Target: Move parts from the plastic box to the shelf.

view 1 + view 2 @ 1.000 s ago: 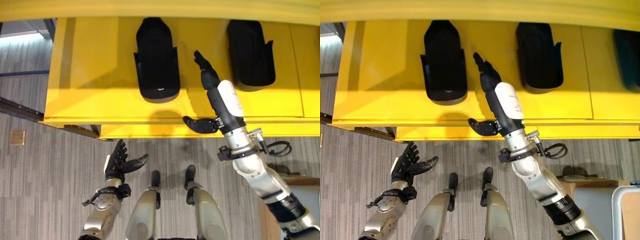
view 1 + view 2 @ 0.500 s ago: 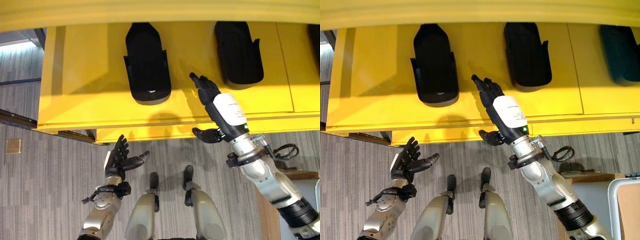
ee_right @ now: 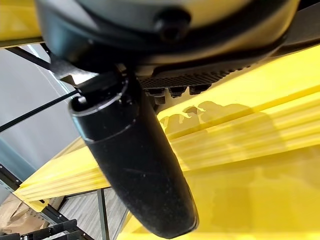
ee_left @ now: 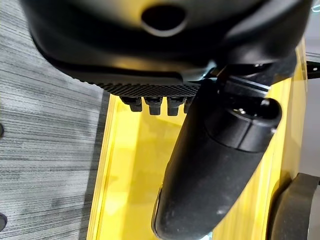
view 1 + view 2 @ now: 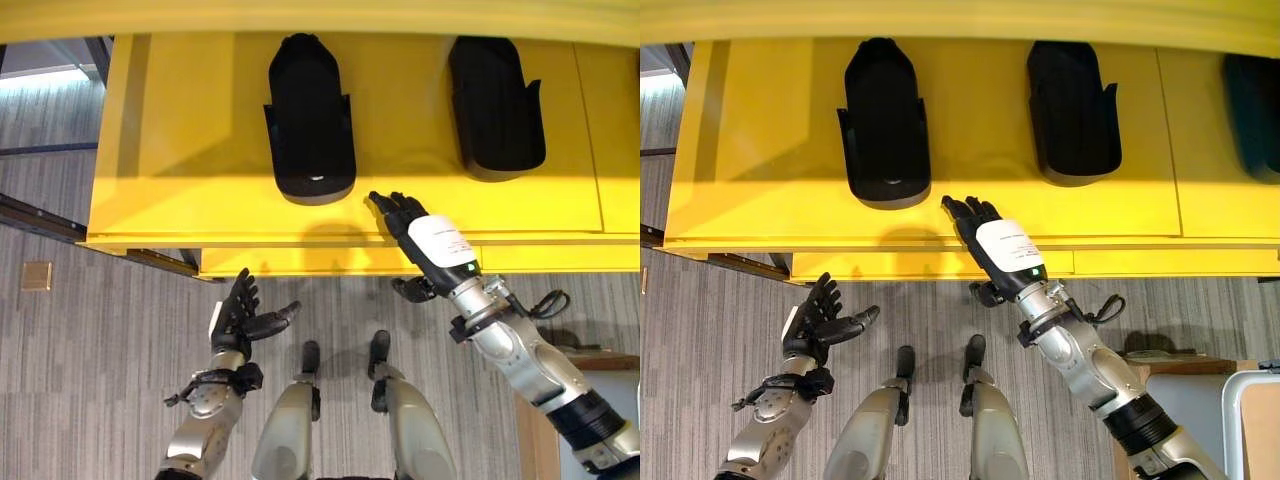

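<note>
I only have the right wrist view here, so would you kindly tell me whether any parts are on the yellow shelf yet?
Observer: Yes, two black parts lie side by side on the yellow shelf.
Operator: Thank you. Is the right hand holding anything?
Observer: No, the right hand is open and empty, over the shelf's front edge between the two parts.
Operator: And the left hand?
Observer: The left hand is open and empty too, over the floor in front of the shelf.

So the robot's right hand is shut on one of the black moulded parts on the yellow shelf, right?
No. The right hand is open and empty, fingers straight over the yellow shelf's front edge, between the two black moulded parts. The left eye view shows it.
</note>
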You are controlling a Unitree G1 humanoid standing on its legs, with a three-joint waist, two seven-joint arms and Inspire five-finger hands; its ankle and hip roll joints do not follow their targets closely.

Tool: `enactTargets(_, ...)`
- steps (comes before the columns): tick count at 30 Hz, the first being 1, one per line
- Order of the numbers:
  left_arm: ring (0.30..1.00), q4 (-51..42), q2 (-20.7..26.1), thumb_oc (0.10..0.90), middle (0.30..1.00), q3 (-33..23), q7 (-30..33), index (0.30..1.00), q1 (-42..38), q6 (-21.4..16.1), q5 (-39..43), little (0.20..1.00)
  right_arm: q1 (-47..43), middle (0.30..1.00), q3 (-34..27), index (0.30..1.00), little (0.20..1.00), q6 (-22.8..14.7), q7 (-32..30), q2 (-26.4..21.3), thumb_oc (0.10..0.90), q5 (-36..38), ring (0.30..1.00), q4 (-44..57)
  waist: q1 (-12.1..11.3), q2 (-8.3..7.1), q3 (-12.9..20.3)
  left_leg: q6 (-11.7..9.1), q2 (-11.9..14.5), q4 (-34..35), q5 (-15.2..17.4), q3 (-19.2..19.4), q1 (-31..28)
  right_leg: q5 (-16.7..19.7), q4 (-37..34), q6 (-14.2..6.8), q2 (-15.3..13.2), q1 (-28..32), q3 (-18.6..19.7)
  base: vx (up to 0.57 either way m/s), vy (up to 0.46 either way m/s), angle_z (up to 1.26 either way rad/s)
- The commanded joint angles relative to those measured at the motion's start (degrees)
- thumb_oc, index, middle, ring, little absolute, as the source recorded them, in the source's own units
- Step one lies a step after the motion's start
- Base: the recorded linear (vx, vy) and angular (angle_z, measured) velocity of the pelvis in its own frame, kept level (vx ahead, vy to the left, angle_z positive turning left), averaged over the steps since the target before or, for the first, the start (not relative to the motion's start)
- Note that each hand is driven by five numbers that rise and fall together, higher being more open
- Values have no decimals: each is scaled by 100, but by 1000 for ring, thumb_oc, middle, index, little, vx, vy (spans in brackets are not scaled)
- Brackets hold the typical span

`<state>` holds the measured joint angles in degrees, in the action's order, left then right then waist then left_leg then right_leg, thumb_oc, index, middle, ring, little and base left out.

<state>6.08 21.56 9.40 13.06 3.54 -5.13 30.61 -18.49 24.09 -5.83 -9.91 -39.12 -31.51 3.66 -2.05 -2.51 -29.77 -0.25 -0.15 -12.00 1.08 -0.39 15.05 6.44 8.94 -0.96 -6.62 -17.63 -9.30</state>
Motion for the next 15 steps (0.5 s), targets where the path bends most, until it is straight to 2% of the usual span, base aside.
enactTargets(1, 1000, -606, 202, 900, 1000, -38, -59, 1000, 305, -516, -141, 1000, -219, 1000, 3, 1000, 1000, -263, -280, 76, 900, -72, 1000, 458, -74, -189, 733, -154, 249, 105, -168, -199, 226, -322, 259, -611, -530, 185, 144, 0, 0, 0)
enactTargets(7, 1000, -790, 304, 900, 1000, -168, 75, 1000, 284, -540, -607, 1000, 10, 1000, -190, 1000, 1000, -317, -348, 61, 900, -50, 1000, 603, -58, -192, 779, -157, 261, 201, -198, -208, 177, -317, 230, -618, -540, 212, 138, 0, 0, 0)
enactTargets(15, 1000, -1293, 832, 900, 1000, -480, 288, 1000, 533, -696, -2063, 1000, 288, 1000, -459, 1000, 1000, -537, -427, -100, 900, 28, 1000, 693, -73, -121, 831, -178, 272, 229, -193, -224, 115, -363, 229, -634, -553, 269, 107, 0, 0, 0)
